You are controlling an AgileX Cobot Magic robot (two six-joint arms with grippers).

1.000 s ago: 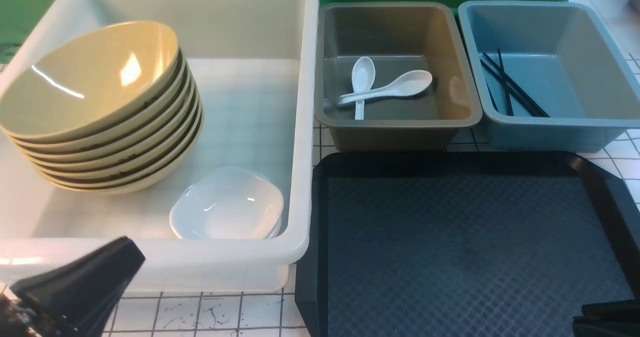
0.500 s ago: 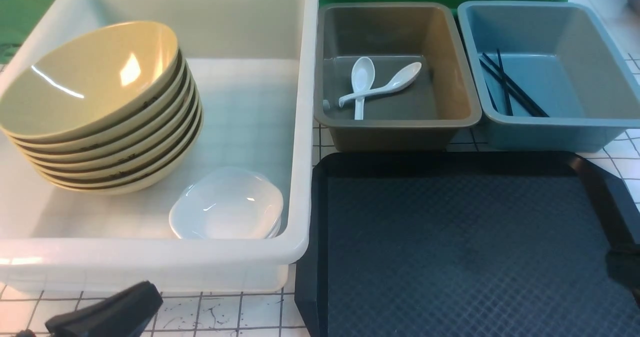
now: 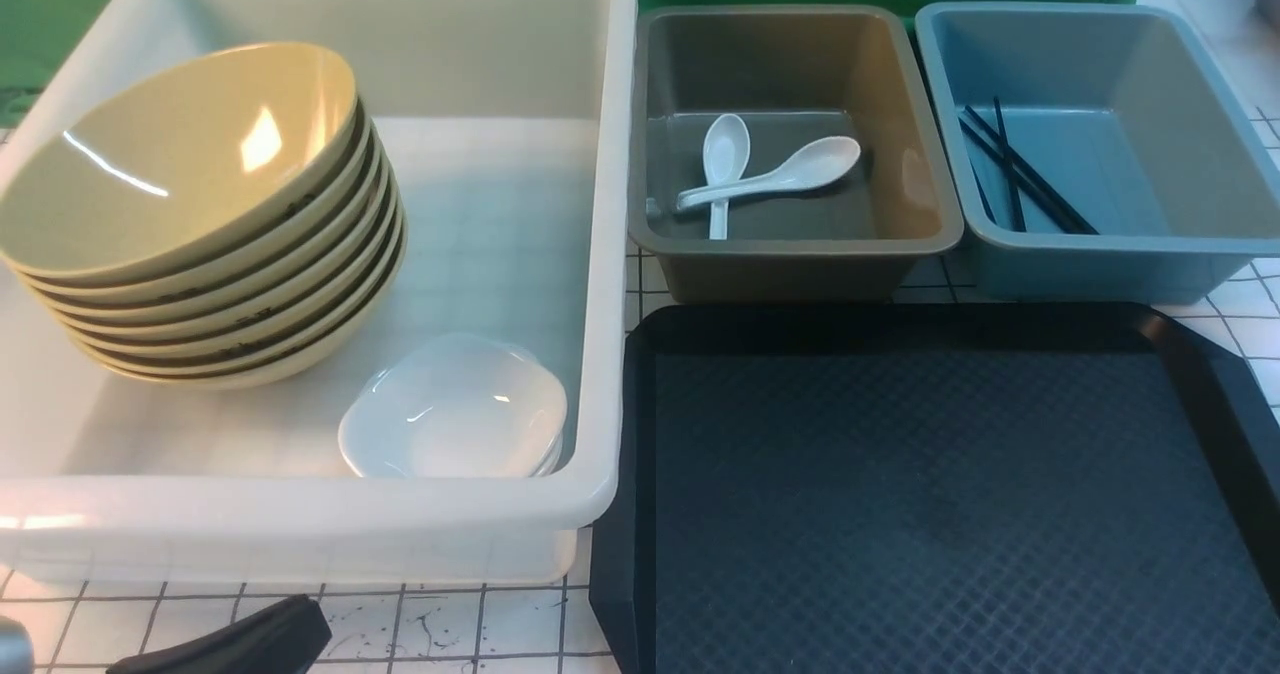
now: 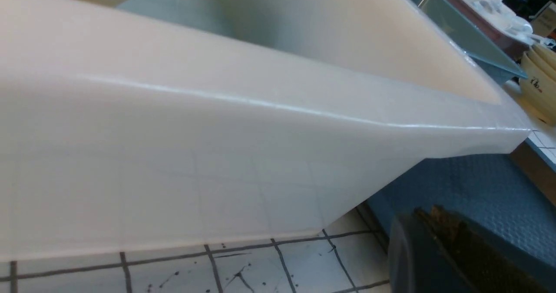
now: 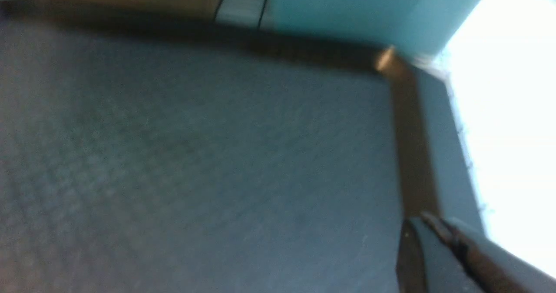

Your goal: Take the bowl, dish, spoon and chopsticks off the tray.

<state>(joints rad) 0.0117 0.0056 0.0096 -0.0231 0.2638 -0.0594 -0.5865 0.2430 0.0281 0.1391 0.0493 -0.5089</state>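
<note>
The left gripper [image 3: 250,639] sits low over the gridded tabletop [image 3: 450,624], its jaws pressed together on nothing; only a dark tip of it shows in the front view. Just ahead of it stands the large white bin [image 3: 300,514], and its wrist camera looks straight at that bin's near wall. Inside the bin, beyond the gripper and toward its outer side, the bowl [image 3: 180,154] tops a tilted stack of matching olive-yellow bowls, and a small white dish [image 3: 455,409] lies in the bin's near corner, on the gripper's inner side. The tray [image 3: 640,514] lies beside the bin, on the inner side of the left gripper, and its diamond-textured floor is bare. The right gripper [image 5: 438,232] is out of the front view; its own blurred wrist picture shows its jaws closed together, empty, over the tray near a clipped corner. Past the tray's far rim from that gripper stand two smaller bins: a grey bin [image 3: 795,244] holding the spoon [image 3: 775,179] crossed over a second white spoon [image 3: 722,159], and a blue bin [image 3: 1100,249] with the chopsticks [image 3: 1020,174] lying at an angle on its floor.
</note>
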